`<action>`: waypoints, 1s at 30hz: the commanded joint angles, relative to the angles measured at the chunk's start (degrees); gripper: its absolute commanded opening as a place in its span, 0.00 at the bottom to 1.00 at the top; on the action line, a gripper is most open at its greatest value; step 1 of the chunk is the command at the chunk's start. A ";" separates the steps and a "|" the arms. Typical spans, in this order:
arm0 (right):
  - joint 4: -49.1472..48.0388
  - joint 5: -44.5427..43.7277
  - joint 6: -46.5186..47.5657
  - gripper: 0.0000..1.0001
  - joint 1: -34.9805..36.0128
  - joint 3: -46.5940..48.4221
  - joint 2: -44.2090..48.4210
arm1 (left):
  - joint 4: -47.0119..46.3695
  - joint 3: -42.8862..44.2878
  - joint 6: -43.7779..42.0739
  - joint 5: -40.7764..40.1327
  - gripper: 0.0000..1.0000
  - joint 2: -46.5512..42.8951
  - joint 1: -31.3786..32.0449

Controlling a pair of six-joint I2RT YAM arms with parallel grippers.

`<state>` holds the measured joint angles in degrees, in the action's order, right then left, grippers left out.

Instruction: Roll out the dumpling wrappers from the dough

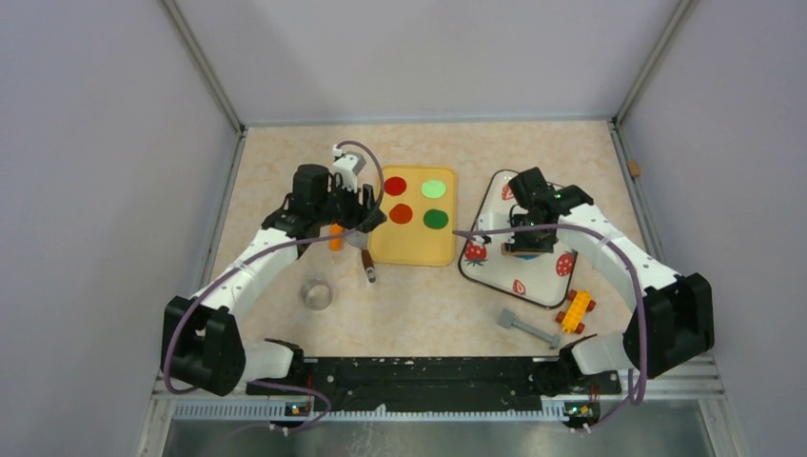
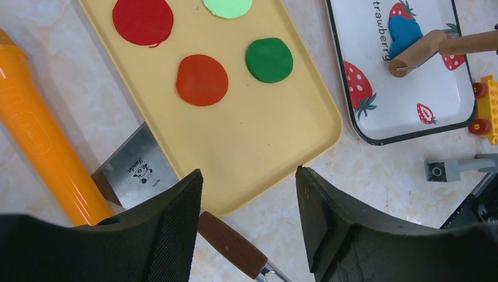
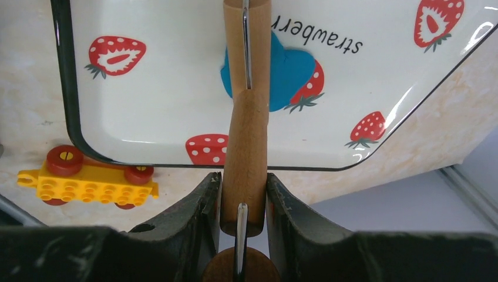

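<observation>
The dough (image 3: 290, 70) is a flattened, irregular blue patch on the white strawberry tray (image 3: 152, 106). My right gripper (image 3: 244, 176) is shut on the wooden handle of a small rolling pin (image 3: 245, 135), whose barrel (image 3: 246, 41) is held in the air above the dough. In the left wrist view the dough (image 2: 405, 32) and the rolling pin (image 2: 420, 53) show at the upper right. My left gripper (image 2: 249, 173) is open and empty above the left edge of the yellow tray (image 2: 264, 135). No blue dumpling wrapper is in view.
The yellow tray holds two red discs (image 2: 201, 79), a dark green disc (image 2: 269, 59) and a pale green one (image 2: 228, 6). A metal scraper (image 2: 138, 170) with a brown handle and an orange tube (image 2: 41, 141) lie left of it. A round cutter (image 1: 317, 293), a grey piece (image 1: 526, 328) and a yellow toy car (image 1: 576, 309) lie nearer.
</observation>
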<state>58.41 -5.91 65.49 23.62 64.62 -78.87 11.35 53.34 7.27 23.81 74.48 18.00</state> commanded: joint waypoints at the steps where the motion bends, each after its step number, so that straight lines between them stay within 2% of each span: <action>1: -1.53 0.28 1.78 0.00 0.29 -0.72 3.03 | -2.49 -0.77 0.42 1.26 0.63 -2.70 -0.50; 7: -0.19 -0.40 4.57 0.00 -0.07 4.95 3.61 | -2.48 -1.12 0.49 1.48 0.63 -2.92 -0.77; 11: -1.88 -0.57 6.84 0.00 -2.32 5.49 2.12 | -2.95 -1.22 0.64 1.71 0.63 -2.64 -0.86; 19: -0.44 2.92 10.56 0.00 -4.72 -4.62 4.56 | -2.45 -1.86 0.28 1.46 0.63 -3.53 -1.18; 24: 12.08 6.77 10.35 0.00 -3.32 -9.75 5.15 | -2.96 -2.48 0.50 1.52 0.63 -3.53 -1.72; 30: 15.41 6.77 10.11 0.00 -3.13 -12.95 4.91 | -3.63 -2.61 1.35 2.02 0.63 -3.27 -2.00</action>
<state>62.24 -4.25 76.36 20.29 55.48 -71.13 10.28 50.96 7.66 24.67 72.84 16.43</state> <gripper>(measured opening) 0.321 0.634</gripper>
